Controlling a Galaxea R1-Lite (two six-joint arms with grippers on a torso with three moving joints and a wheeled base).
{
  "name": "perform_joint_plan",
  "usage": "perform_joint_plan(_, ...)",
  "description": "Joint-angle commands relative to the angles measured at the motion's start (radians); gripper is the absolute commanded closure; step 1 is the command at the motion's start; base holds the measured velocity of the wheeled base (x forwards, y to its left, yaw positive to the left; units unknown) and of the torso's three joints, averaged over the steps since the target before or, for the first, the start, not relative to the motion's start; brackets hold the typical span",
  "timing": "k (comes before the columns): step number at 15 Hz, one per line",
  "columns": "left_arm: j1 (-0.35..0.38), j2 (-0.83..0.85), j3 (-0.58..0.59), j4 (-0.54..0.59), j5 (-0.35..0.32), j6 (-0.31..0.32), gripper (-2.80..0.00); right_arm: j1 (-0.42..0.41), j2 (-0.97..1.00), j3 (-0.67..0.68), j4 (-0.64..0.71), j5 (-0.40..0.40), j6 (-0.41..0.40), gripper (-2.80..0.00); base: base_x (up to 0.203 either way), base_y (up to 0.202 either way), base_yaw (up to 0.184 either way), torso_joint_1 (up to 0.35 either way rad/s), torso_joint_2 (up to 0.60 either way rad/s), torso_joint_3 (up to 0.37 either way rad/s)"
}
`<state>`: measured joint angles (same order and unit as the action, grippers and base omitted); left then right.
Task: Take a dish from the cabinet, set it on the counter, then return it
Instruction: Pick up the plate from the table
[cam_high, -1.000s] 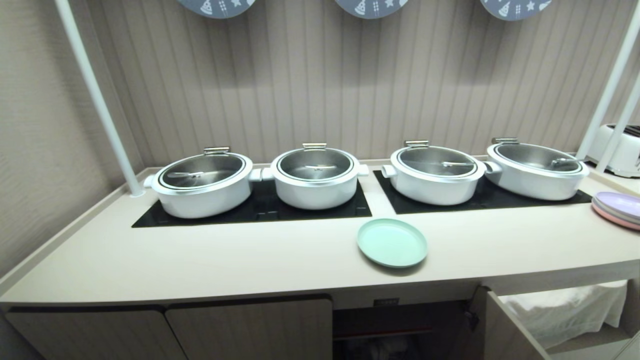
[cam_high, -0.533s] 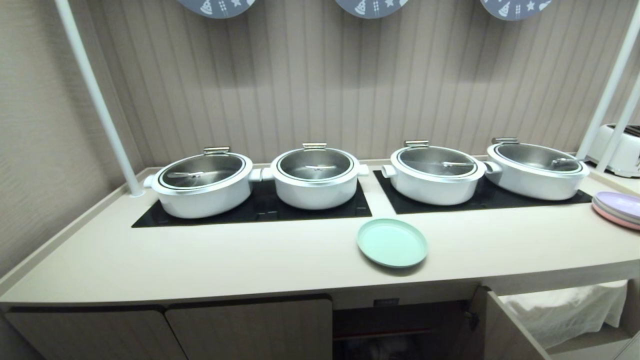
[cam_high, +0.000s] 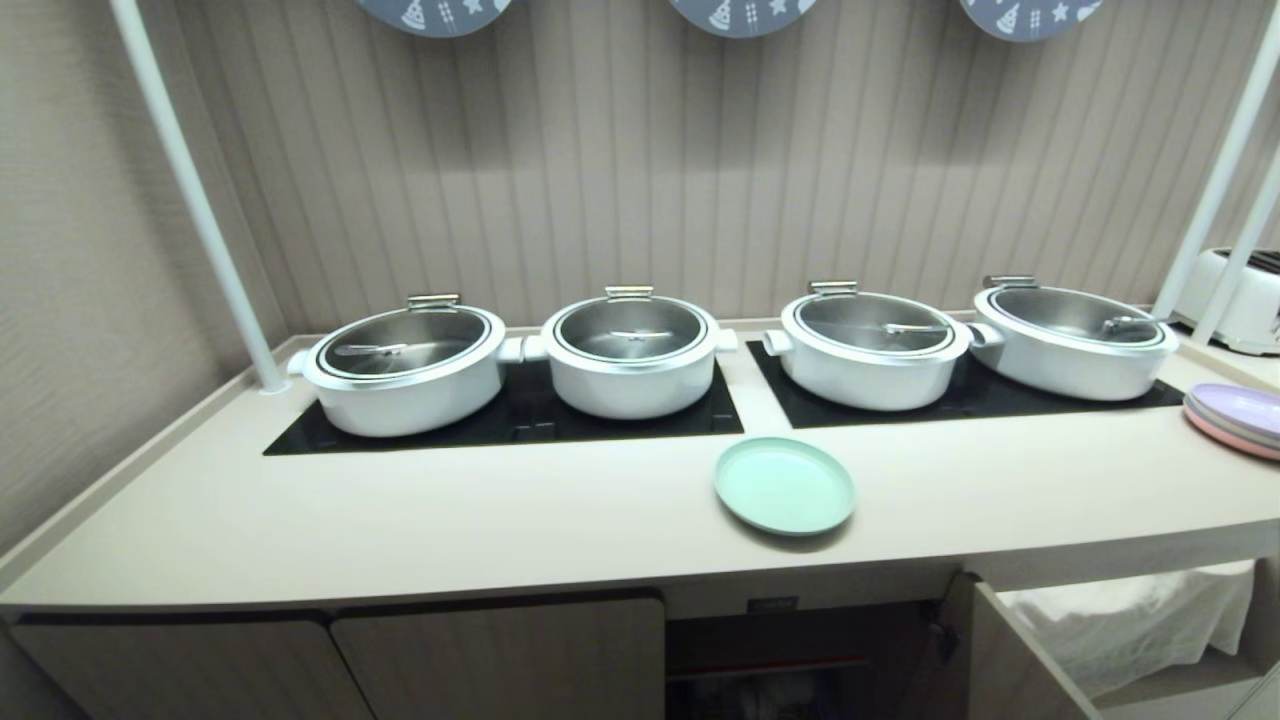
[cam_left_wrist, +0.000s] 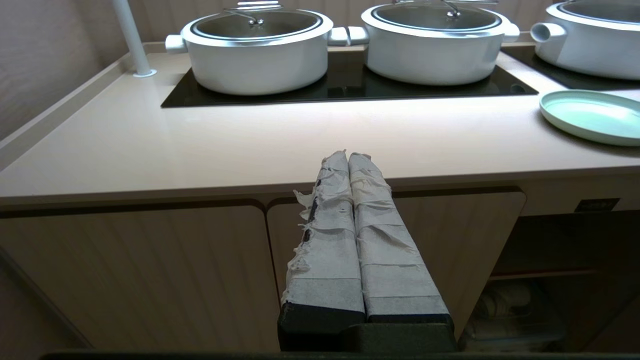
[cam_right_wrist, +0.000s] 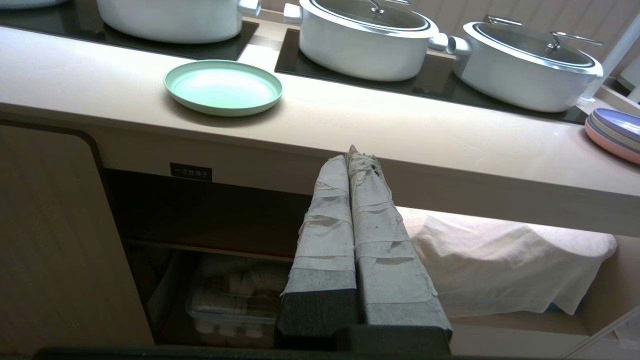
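The dish (cam_high: 784, 485) lay flat on the bench (cam_high: 500, 520), near its front edge, just in front of the gap between the two black hob panels (cam_high: 520, 415). The right claw (cam_right_wrist: 356, 152) hung below and in front of the bench lip, its taped fingers pressed together on nothing, facing the open cabinet (cam_right_wrist: 210, 215) under its small black label (cam_right_wrist: 190, 171). The left claw (cam_left_wrist: 346, 156) was likewise closed and empty, before a closed door (cam_left_wrist: 440, 240). Four white pots (cam_high: 630, 355) stood behind the dish; stacked plates (cam_high: 1238, 418) sat at the far right.
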<state>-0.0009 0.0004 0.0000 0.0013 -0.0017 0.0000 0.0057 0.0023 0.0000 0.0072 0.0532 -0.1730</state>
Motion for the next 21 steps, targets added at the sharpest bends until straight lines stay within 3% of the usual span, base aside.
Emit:
perform_joint_plan(1, 0.001, 0.0, 0.0, 0.0, 0.0, 0.0, 0.0, 0.0, -0.002, -0.001, -0.001, 0.0, 0.0, 0.0, 0.0, 0.0, 0.0, 0.0, 0.0, 0.0)
perform_joint_plan(21, 0.001, 0.0, 0.0, 0.0, 0.0, 0.0, 0.0, -0.001, -0.002, 0.0, -0.001, 0.008, -0.029, 0.0, 0.0, 0.0, 0.0, 0.0, 0.0, 0.0)
